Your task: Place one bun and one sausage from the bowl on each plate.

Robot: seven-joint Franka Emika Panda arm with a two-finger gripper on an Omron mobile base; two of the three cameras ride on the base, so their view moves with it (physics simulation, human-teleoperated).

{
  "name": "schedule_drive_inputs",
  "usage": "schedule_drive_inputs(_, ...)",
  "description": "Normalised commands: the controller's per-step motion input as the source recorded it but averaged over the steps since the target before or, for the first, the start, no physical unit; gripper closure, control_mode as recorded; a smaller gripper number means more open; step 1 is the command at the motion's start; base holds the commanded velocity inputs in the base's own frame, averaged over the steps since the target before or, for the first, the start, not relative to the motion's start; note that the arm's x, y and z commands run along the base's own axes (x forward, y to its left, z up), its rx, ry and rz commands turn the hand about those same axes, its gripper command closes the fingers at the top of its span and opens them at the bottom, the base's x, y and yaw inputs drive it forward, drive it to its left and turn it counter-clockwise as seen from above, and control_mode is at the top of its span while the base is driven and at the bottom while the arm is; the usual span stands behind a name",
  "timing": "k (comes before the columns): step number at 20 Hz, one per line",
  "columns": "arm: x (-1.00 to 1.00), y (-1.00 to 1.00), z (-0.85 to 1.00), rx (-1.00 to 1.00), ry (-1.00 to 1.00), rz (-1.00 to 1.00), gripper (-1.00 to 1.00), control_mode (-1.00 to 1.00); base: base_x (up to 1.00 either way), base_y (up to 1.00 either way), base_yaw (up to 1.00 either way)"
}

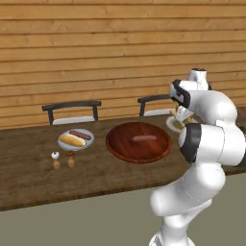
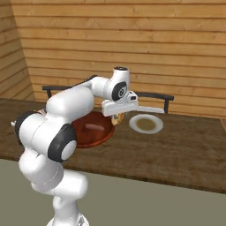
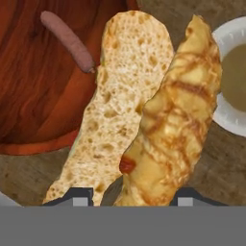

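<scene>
My gripper (image 2: pixel 118 115) is shut on a split bun (image 3: pixel 144 110), which hangs just above the table between the bowl and the right plate. The wide reddish-brown bowl (image 1: pixel 120 144) (image 2: pixel 84 132) (image 3: pixel 29 96) holds one sausage (image 1: pixel 144 138) (image 2: pixel 94 127) (image 3: pixel 67 41). The right grey plate (image 2: pixel 133 124) (image 3: pixel 226 38) lies bare just right of the bun; in the left base view my arm hides most of it. The left plate (image 1: pixel 89 142) carries a bun (image 1: pixel 72 141) and a sausage (image 1: pixel 80 135).
Two small shakers (image 1: pixel 55 156) (image 1: pixel 71 156) stand in front of the left plate. Two dark chairs (image 1: pixel 72 106) (image 2: pixel 152 96) stand behind the wooden table (image 2: pixel 176 150), against a plank wall. The table's near edge runs below the bowl.
</scene>
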Motion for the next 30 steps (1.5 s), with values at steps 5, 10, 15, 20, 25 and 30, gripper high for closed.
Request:
schedule_drive_inputs(5,0.84,-0.15,-0.37,0.01,0.00,0.11,1.00,-1.00,0.00,0.00,0.00)
schedule_drive_inputs(10,0.96,-0.40,-0.17,0.02,0.02,0.15,1.00,-1.00,0.00,0.00,0.00)
schedule_drive_inputs(15,0.59,-0.64,-0.21,0.00,0.03,0.05,1.00,-1.00,0.00,0.00,0.00)
schedule_drive_inputs(20,0.37,-0.64,-0.09,0.00,0.01,0.00,1.00,-1.00,0.00,0.00,0.00)
schedule_drive_inputs(25,0.30,-0.43,-0.26,0.00,0.01,0.00,1.00,-1.00,0.00,0.00,0.00)
schedule_drive_inputs(30,-0.07,-0.01,-0.76,-0.02,0.01,0.01,1.00,-1.00,0.00,0.00,0.00)
